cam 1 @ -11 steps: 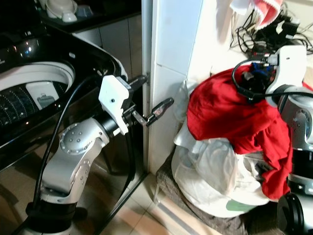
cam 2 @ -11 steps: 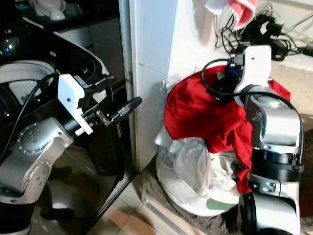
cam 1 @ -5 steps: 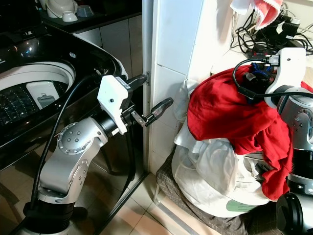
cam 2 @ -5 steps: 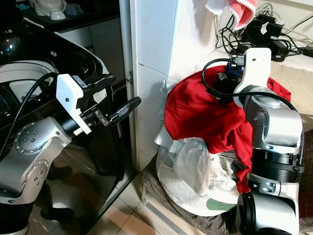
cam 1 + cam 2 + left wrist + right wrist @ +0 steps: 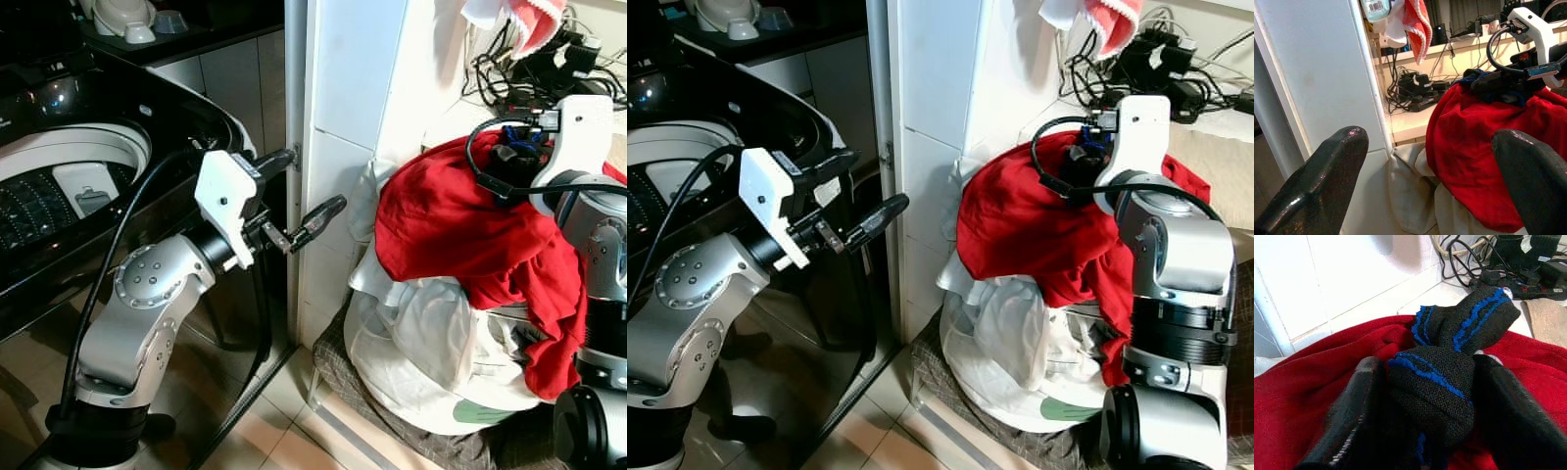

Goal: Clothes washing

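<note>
Right gripper: the right gripper has its two black fingers closed on a bundle of black socks with blue stripes, at the top of the laundry pile.
Left gripper: the left gripper is held out in the air with its fingers spread apart and nothing between them, pointing at the white tiled wall corner.
Red garment: a red garment drapes over the top of the pile, directly under the socks, and hangs down beside the right arm.
White laundry: pale clothes lie heaped under the red garment — separate pieces are hard to tell apart.
Hidden parts: the right fingers are hard to make out in the head views, behind a looped black cable and the wrist; the bottom of the pile rests on something dark and woven, partly cut off.
Wrist views: the right wrist camera shows the sock's blue stripes clearly; the left wrist camera shows a red-and-white cloth hanging above a ledge.
Washing machine: a black top-loading washing machine stands to the robot's left with its drum open.
Room: a tangle of cables and a power strip sits on the ledge behind the pile — the floor is pale tile.
</note>
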### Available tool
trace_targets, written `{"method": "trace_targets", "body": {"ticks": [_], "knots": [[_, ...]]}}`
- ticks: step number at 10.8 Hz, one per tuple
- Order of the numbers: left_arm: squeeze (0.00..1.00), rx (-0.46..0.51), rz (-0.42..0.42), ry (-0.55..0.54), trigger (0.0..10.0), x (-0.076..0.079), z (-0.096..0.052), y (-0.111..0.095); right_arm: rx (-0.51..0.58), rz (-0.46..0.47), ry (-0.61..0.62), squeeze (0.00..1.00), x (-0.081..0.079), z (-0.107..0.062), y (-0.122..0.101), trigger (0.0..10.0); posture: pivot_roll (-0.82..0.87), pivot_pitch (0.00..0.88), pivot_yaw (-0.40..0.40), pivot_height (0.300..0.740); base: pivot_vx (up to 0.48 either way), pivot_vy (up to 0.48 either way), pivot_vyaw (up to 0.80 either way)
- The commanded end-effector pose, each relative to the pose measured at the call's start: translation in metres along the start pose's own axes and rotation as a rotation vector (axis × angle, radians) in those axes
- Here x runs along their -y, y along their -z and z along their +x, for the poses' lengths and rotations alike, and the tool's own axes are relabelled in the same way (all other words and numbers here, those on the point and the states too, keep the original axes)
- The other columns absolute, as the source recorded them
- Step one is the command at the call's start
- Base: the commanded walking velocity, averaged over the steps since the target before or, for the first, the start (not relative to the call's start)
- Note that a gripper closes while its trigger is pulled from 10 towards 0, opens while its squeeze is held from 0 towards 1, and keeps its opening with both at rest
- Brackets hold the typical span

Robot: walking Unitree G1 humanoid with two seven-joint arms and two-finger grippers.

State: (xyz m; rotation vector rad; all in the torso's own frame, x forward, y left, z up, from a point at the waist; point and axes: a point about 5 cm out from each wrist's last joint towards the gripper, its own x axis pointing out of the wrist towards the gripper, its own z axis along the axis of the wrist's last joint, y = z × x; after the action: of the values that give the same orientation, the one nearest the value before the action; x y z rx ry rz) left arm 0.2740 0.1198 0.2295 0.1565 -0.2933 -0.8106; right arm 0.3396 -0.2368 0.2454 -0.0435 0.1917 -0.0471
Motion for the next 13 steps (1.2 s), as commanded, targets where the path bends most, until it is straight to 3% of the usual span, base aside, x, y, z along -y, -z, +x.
{"method": "trace_targets", "body": {"ticks": [1,5,7,10,13], "knots": [[0.0,0.014,0.017,0.007,10.0,0.0,0.0,-0.005,0.015,-0.006,0.003,0.0,0.002,-0.002,-0.005,0.0,-0.05,0.0,-0.044,0.74,0.0,0.0,0.0],[0.0,0.017,0.023,0.003,10.0,0.0,0.0,-0.006,0.035,-0.045,0.012,0.0,0.003,-0.005,-0.007,0.0,-0.04,0.0,-0.045,0.74,0.0,0.0,0.0],[0.0,0.017,0.026,0.0,10.0,0.0,-0.001,-0.006,0.096,-0.071,0.006,0.0,0.002,-0.009,-0.013,0.0,-0.04,0.0,-0.048,0.74,0.0,0.0,0.0],[0.0,0.008,0.045,-0.004,10.0,-0.001,-0.004,-0.006,0.198,-0.314,0.023,0.0,0.0,-0.024,-0.018,0.0,-0.04,0.0,-0.047,0.74,0.0,0.0,0.0],[0.0,0.005,0.047,0.0,10.0,-0.001,-0.005,-0.005,0.196,-0.383,0.054,0.0,0.003,-0.033,-0.015,0.0,-0.05,0.0,-0.041,0.74,0.0,0.0,0.0]]}}
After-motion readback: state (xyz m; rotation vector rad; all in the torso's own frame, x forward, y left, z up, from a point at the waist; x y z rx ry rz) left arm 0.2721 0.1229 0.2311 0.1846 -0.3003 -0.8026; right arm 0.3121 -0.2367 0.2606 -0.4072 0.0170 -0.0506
